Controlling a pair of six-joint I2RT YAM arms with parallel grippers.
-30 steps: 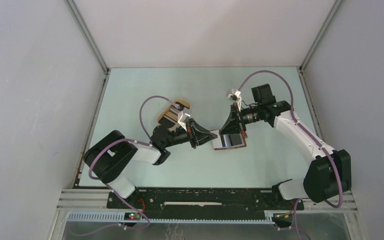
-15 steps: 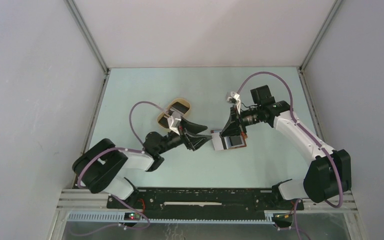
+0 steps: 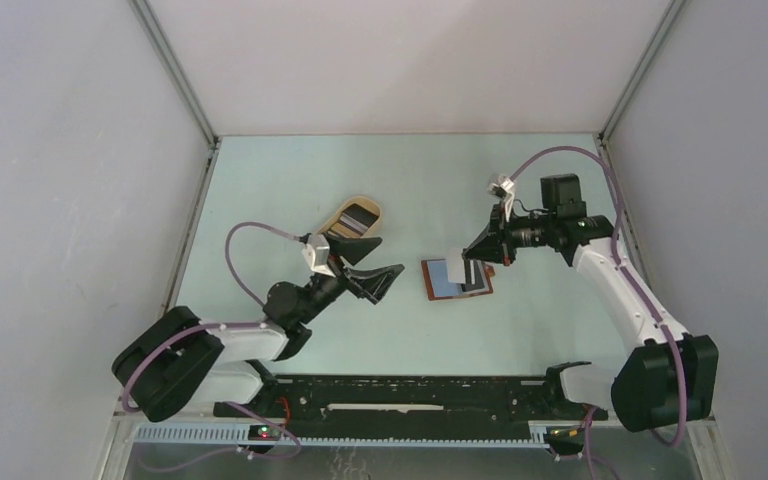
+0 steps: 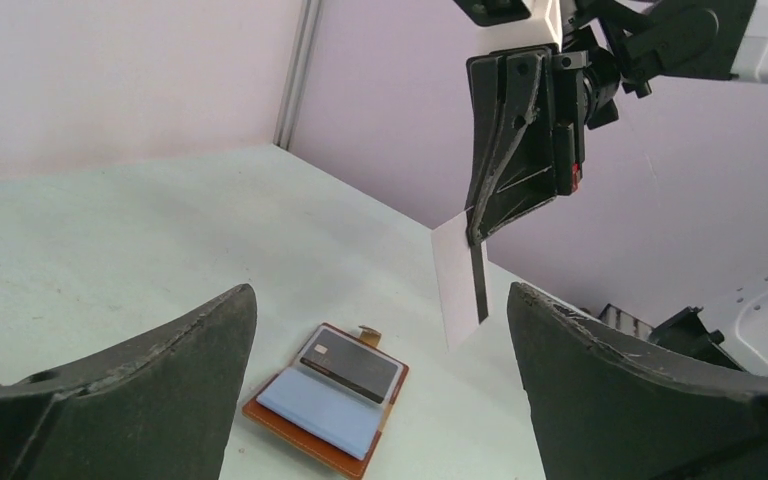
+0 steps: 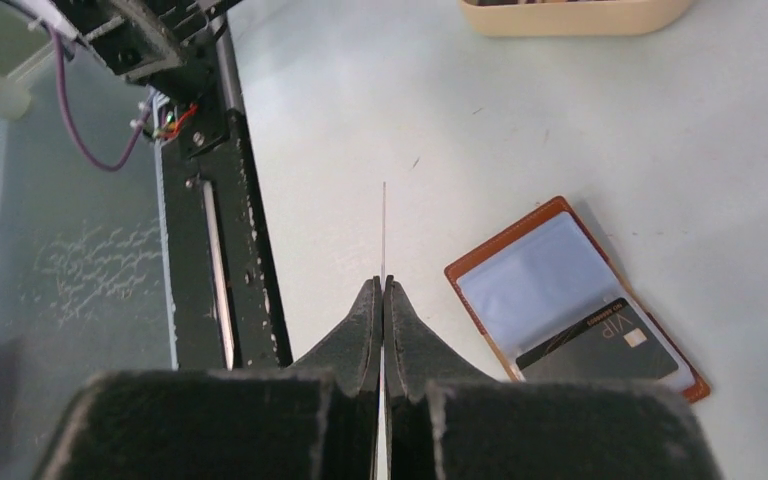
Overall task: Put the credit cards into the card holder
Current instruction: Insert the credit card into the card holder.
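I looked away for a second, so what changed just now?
The left claw opened and pulled back toward its base. The right claw, shut on the white dark-striped plastic card, carried it rightward. The reddish-brown leather wallet stayed open, unmoved.

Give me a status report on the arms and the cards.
Left gripper open, empty. Right gripper shut on white card. Card holder open, one black card in. Nothing blocking.
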